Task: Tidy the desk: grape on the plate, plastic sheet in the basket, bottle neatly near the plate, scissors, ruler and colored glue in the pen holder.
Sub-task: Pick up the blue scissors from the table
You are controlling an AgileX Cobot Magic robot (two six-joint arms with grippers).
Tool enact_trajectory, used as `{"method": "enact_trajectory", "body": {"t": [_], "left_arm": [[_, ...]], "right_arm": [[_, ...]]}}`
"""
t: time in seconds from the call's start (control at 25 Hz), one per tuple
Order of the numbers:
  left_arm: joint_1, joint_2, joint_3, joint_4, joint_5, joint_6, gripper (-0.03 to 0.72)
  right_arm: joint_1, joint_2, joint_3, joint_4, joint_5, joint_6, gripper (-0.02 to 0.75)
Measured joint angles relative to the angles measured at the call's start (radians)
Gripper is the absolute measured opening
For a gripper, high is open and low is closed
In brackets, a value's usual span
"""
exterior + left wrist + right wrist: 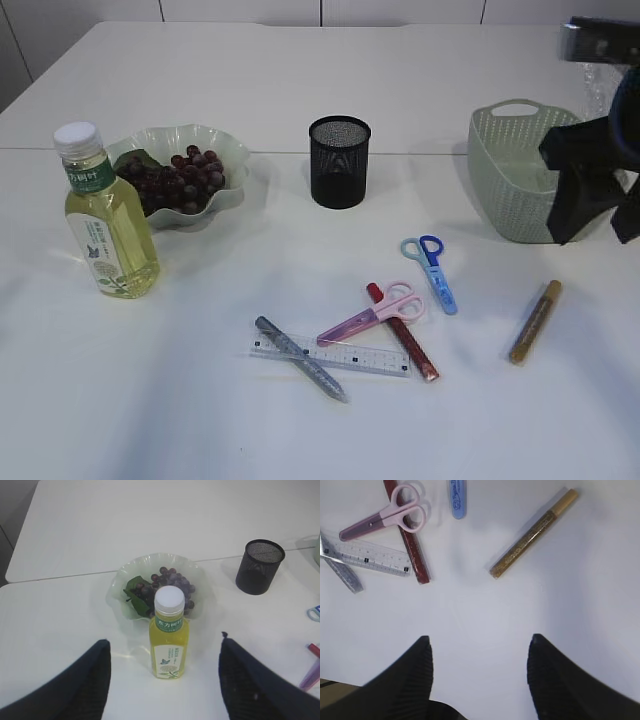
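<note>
A yellow-green bottle (108,225) with a white cap stands upright in front of the pale green plate (232,150). Dark grapes (185,178) lie in the plate. My left gripper (163,639) is open and empty, hanging short of the bottle (169,640). The black mesh pen holder (339,160) stands mid-table. Blue scissors (432,270), pink scissors (375,313), a clear ruler (330,355), and red (402,332), silver (300,358) and gold (535,321) glue pens lie in front. My right gripper (479,637) is open and empty above bare table, near the gold pen (532,534).
A green woven basket (515,190) stands at the right, partly behind my right gripper (595,225). Something translucent and crinkled (600,88) shows behind the arm at the far right; I cannot tell whether it is the plastic sheet.
</note>
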Motion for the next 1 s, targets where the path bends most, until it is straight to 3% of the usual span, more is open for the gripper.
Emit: {"method": "enact_trajectory", "body": {"t": [0.4, 0.64, 1.0], "left_arm": [[0.000, 0.000, 0.000, 0.000, 0.037, 0.000, 0.487], [0.000, 0.000, 0.000, 0.000, 0.039, 0.000, 0.487], [0.000, 0.000, 0.000, 0.000, 0.045, 0.000, 0.487]], "right_arm": [[0.034, 0.163, -0.144, 0.035, -0.007, 0.051, 0.453], [0.129, 0.312, -0.282, -0.020, -0.009, 0.115, 0.453], [0.138, 0.524, -0.472, -0.079, -0.014, 0.178, 0.453]]}}
